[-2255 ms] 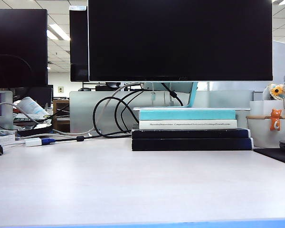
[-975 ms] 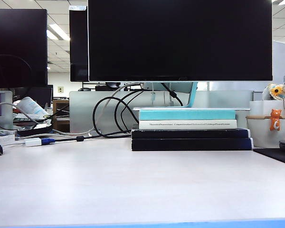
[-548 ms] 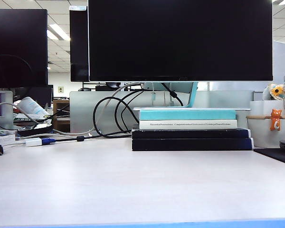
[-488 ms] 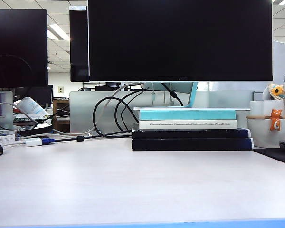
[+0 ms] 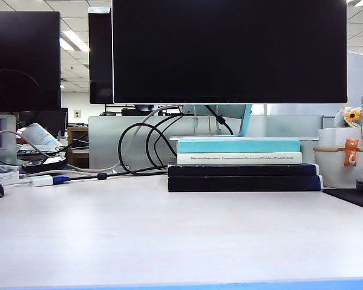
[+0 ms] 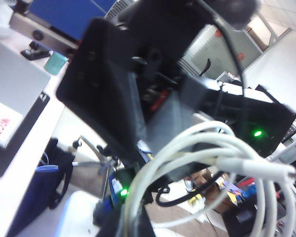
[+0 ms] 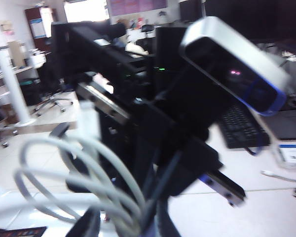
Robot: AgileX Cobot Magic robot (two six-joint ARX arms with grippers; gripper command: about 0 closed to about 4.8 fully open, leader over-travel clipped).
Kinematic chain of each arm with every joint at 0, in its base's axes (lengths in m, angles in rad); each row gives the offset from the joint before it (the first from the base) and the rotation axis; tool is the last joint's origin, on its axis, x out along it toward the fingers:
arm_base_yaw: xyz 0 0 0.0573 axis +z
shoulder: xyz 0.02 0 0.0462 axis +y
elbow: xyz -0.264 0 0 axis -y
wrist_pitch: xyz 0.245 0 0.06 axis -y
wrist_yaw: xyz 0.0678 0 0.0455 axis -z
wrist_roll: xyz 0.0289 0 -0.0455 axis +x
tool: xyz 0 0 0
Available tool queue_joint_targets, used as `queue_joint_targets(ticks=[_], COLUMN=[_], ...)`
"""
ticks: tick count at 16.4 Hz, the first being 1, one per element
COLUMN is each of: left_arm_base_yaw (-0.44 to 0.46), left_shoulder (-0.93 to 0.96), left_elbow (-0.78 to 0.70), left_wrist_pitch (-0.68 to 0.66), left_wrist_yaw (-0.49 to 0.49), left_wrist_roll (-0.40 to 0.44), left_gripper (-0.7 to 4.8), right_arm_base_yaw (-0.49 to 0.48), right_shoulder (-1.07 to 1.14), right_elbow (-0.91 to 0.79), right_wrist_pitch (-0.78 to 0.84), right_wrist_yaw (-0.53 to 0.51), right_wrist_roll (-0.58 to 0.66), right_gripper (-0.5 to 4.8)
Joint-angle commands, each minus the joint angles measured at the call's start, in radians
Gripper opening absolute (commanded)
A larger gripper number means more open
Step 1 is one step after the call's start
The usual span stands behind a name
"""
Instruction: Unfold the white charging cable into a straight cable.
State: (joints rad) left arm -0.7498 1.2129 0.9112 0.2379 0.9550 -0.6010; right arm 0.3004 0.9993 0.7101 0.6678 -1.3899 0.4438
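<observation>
The white charging cable hangs in several loose loops in front of the left wrist camera. One end, a white plug with a metal tip, sticks out sideways. My left gripper is shut on a strand of the coil. In the right wrist view the same coil runs between the fingers of my right gripper. Its jaws stand apart, with a gap beside the strands. The two grippers face each other closely, and each view shows the other black arm. The exterior view shows neither the grippers nor the cable.
On the desk in the exterior view a large monitor stands on a stack of books. Black cables loop to its left. A white adapter with a blue plug lies at far left, and a white pot stands at right.
</observation>
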Motion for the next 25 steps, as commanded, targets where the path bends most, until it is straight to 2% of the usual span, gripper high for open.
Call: queue_joint_targets(ticks=[1, 3, 4, 12, 13, 14, 22, 25], left_arm_base_yaw=[-0.001, -0.003, -0.003, -0.003, -0.003, -0.002, 0.003, 0.017], left_shoulder=[-0.002, -0.002, -0.002, -0.002, -0.002, -0.002, -0.006, -0.019], left_elbow=[0.003, 0.003, 0.003, 0.003, 0.003, 0.003, 0.003, 0.003], left_wrist_pitch=[0.062, 0.063, 0.062, 0.013, 0.011, 0.011, 0.011, 0.011], left_wrist_yaw=[-0.011, -0.008, -0.008, 0.010, 0.010, 0.006, -0.034, -0.035], left_wrist_roll=[-0.021, -0.039, -0.041, -0.035, -0.035, -0.027, 0.018, 0.018], left_gripper=[-0.06, -0.06, -0.06, -0.06, -0.06, -0.06, -0.06, -0.06], right_arm_base_yaw=[0.000, 0.000, 0.000, 0.000, 0.000, 0.000, -0.008, -0.050], right_shoulder=[-0.003, -0.003, -0.003, -0.003, -0.003, -0.003, -0.003, -0.003], right_elbow=[0.003, 0.003, 0.003, 0.003, 0.003, 0.003, 0.002, 0.002], right_wrist_pitch=[0.010, 0.010, 0.010, 0.010, 0.010, 0.010, -0.041, -0.043], right_wrist_yaw=[0.001, 0.001, 0.001, -0.003, -0.004, -0.005, -0.026, -0.026], right_wrist_roll=[-0.003, -0.003, -0.003, -0.002, -0.002, -0.002, -0.011, -0.014], right_gripper=[1.04, 0.89, 0.51, 0.44, 0.34, -0.01, -0.01, -0.01])
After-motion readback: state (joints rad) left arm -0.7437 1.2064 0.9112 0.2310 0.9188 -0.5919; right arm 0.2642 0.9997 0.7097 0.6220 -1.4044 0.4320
